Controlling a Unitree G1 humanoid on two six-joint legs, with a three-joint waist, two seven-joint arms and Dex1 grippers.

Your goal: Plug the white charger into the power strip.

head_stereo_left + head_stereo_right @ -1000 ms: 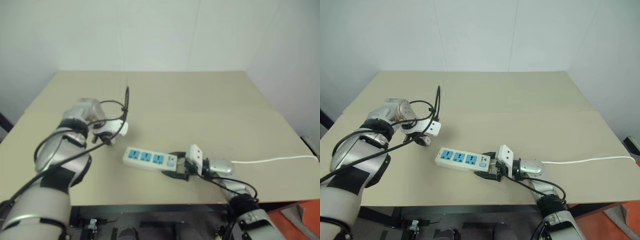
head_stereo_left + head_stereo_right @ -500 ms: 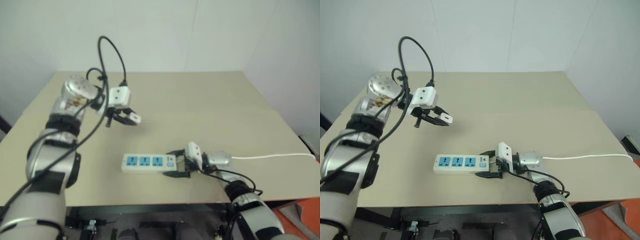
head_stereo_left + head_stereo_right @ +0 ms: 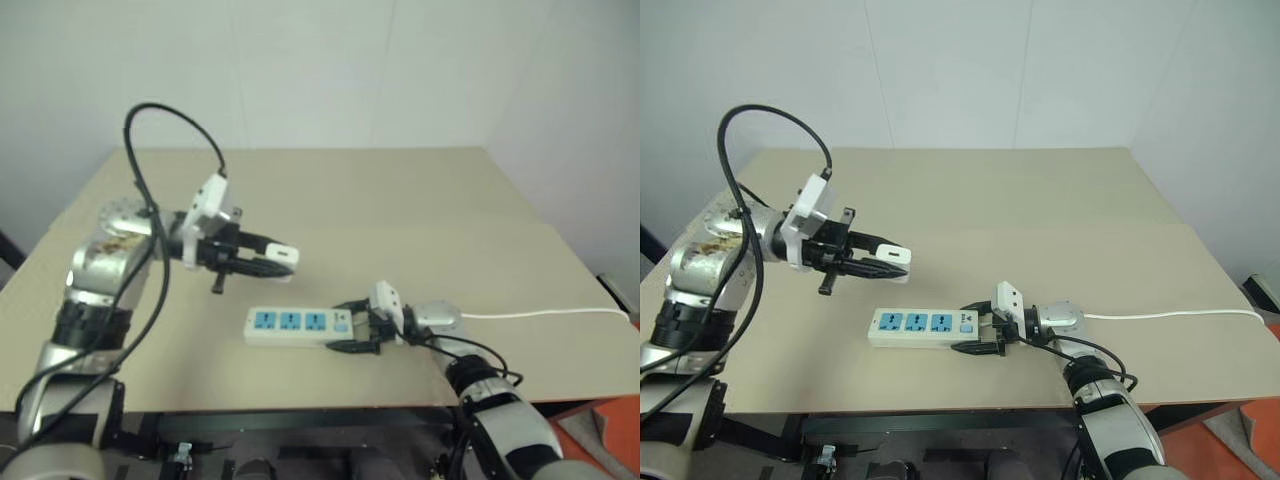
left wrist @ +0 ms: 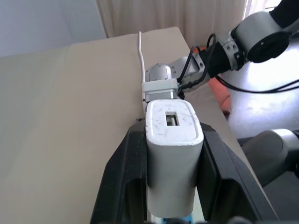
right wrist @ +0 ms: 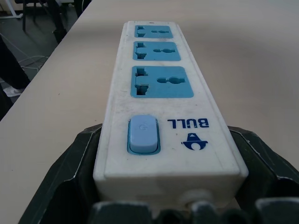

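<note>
Charger (image 4: pixel 173 158): white block pinched between the left gripper (image 3: pixel 880 262) fingers, held in the air above the table (image 3: pixel 1060 210), left of and beyond the power strip (image 3: pixel 925 326).
Change: a second ago that gripper was low at the table's left; now it is raised and turned rightward, so the charger is lifted and ready to carry over.
Charger axis: long axis roughly upright, USB-port end up.
Power strip: flat near the front edge, lying left-right, three blue sockets up.
Right gripper (image 3: pixel 978 334): fingers clamp the strip's switch end.
</note>
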